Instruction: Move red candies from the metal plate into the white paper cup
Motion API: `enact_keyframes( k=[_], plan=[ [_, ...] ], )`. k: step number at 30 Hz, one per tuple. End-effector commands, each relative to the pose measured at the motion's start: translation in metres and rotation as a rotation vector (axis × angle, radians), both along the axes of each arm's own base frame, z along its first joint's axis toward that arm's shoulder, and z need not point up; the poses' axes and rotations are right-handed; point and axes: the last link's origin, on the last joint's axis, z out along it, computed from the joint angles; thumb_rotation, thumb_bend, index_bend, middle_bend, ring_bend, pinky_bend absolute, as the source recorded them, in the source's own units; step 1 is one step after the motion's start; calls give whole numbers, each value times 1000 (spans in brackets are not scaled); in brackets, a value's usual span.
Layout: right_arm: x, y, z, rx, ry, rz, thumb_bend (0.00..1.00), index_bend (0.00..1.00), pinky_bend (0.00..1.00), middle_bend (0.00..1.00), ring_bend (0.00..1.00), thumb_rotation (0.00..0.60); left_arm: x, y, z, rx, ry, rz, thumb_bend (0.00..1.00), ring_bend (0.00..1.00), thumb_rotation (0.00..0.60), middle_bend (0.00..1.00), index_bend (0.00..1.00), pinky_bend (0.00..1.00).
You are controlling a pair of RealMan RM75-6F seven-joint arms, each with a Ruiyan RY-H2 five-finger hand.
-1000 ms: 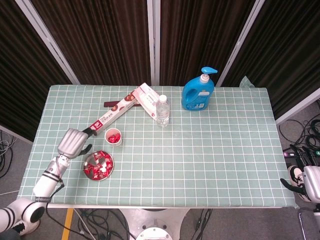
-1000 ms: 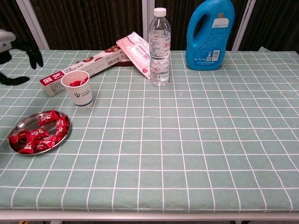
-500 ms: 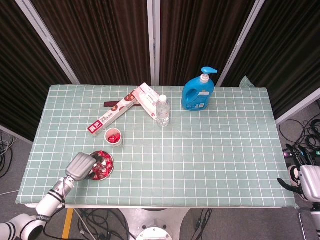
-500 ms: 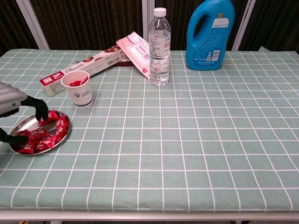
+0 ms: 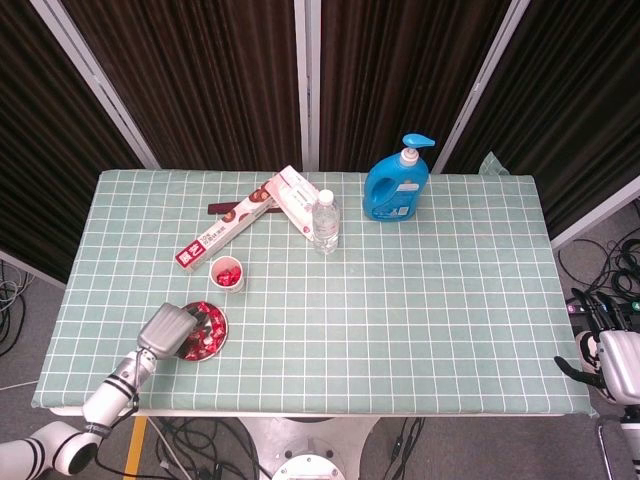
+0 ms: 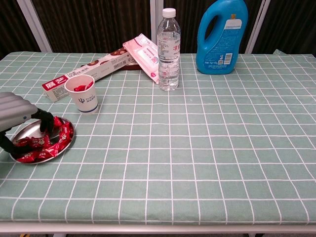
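The left hand hangs over the metal plate, its dark fingers curled down among the red candies that lie there; whether they have closed on one cannot be told. The plate sits near the surface's near left corner. Just beyond the fingers stands the white paper cup, upright, with a few red candies already inside and nothing between it and the plate. Behind the cup lies a long printed box, set at a slant, and at its far end a pink packet leans across it. Further right of the fingers a clear water bottle stands upright, and beyond it a blue pump bottle of detergent.

The right hand hangs off the surface's right edge, well apart from everything; how its fingers are set cannot be told.

The surface wears a pale green cloth with a white grid. Dark curtains with pale upright frames close the room behind it.
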Motion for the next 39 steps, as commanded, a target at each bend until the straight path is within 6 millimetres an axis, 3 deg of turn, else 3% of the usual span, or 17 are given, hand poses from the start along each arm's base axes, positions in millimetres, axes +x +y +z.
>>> enact_keyframes(
  k=[1,13,19,29,39],
  plan=[
    [0,0,0,2,1,0,93,19,382,135,60,600,-2,-1,-1,6,5,6,259,972,600,529,474,1000],
    [1,2,1,-4,-1,-1,94,19,383,135,60,600,-7,4,-11,-25,-68,44,339,985,600,627,593,1000],
    [1,1,1,-5,0,0,93,19,383,135,60,600,-2,13,4,14,-155,57,381,989,600,661,618,1000],
    [-1,1,1,-4,1,-6,94,19,383,135,60,600,40,53,49,137,-294,-6,381,989,600,661,617,1000],
    [-4,-1,1,-4,0,-16,93,19,383,136,60,600,70,97,39,103,-304,14,377,988,600,655,612,1000]
  ],
)
